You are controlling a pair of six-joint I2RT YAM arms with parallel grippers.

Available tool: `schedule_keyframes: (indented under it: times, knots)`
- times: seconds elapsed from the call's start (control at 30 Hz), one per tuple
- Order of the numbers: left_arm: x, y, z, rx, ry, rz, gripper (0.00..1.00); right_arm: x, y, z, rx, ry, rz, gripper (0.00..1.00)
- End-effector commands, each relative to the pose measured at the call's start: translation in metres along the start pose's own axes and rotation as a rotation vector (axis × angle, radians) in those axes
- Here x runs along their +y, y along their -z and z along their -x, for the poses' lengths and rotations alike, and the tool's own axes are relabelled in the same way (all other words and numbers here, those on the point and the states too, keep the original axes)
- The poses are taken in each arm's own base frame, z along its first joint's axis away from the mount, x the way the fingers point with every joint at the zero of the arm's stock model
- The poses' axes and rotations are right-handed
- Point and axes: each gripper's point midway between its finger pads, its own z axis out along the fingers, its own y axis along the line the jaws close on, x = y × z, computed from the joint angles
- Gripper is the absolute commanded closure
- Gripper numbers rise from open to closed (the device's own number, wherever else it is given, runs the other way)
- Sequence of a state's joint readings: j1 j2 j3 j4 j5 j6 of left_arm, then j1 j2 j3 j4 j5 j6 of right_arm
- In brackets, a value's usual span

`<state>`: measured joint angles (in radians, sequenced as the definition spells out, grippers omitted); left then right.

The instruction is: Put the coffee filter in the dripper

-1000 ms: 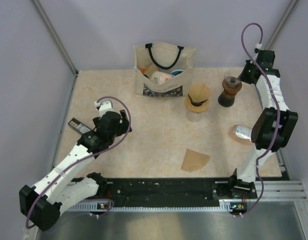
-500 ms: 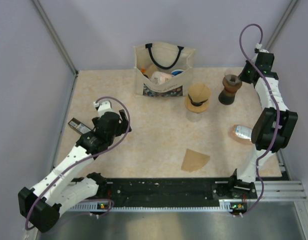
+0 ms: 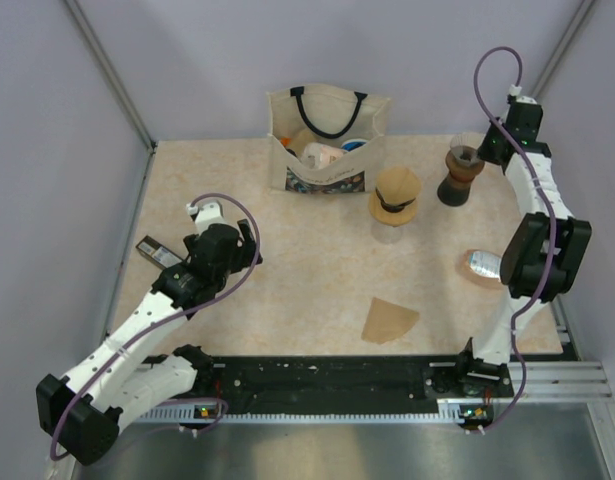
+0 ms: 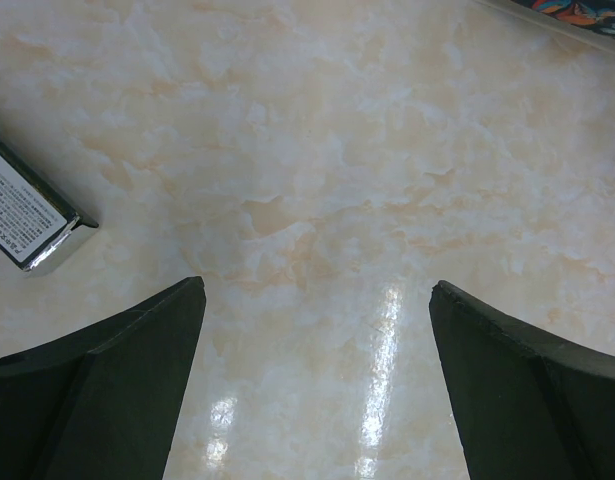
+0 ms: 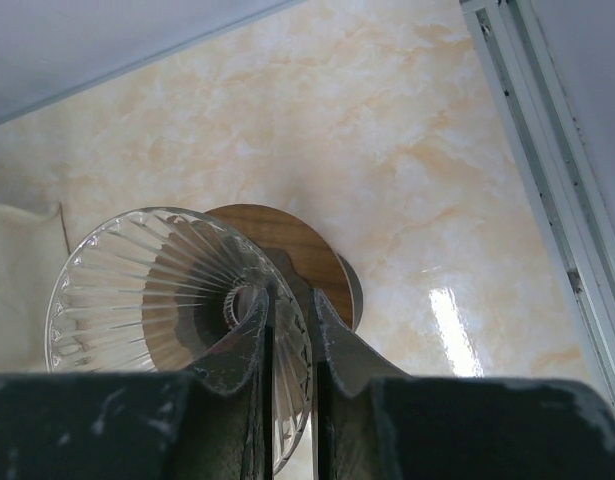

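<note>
Lying at the far left of the marbled beige desk (image 3: 287, 270) is a small dark packet (image 3: 159, 252) with a white printed label, flat on the surface. Just to its right hovers the left end effector (image 4: 317, 290), its two dark fingers spread wide with only bare desk between them. In the left wrist view the packet sits off to the left of the left finger, clear of it.

Toward the back, a cream tote bag (image 3: 325, 150) with black handles stands upright with several items inside. To its right stands a tan cone with a dark band (image 3: 395, 193).

Close to the front edge, almost straight in front of that cone, the coffee filter (image 3: 390, 320) lies flat on the desk as a light-brown wedge, touched by neither arm.

Further right, at the back, is a dark brown hourglass-shaped piece (image 3: 457, 180). The right wrist view shows a separate ribbed clear-glass funnel over its round wooden top. The right end effector (image 5: 287, 298) is drawn narrow, pinching the rim of that glass funnel between its two fingers.

A flat tan item with a bluish-white label sits on the desk near the right edge, partly hidden behind the right arm's elbow. It is well apart from the coffee filter, to the filter's right and slightly farther back.
</note>
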<state>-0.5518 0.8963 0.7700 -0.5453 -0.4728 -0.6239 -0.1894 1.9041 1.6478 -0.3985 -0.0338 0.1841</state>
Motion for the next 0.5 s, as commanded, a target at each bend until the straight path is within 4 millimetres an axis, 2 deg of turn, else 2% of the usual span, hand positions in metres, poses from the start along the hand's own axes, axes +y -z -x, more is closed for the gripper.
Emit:
schedule_keyframes:
  times: [0.0,0.1,0.2,0.37,0.47]
  knots:
    - [0.001,0.001,0.009,-0.044,0.005,0.0,0.01,-0.076,-0.01,-0.193,0.65,0.187,-0.29,1.0]
    - [0.001,0.002,0.009,-0.043,0.009,-0.001,0.01,-0.079,-0.008,-0.192,0.668,0.191,-0.312,1.0]
    - [0.001,0.002,0.01,-0.047,0.013,-0.005,0.01,-0.077,-0.007,-0.201,0.726,0.15,-0.283,1.0]
    - [-0.002,0.005,0.011,-0.05,0.019,-0.022,0.01,-0.054,-0.009,-0.216,0.779,0.08,-0.108,1.0]
    - [-0.002,0.007,0.011,-0.051,0.023,-0.03,0.01,-0.049,-0.01,-0.219,0.794,0.065,-0.062,1.0]
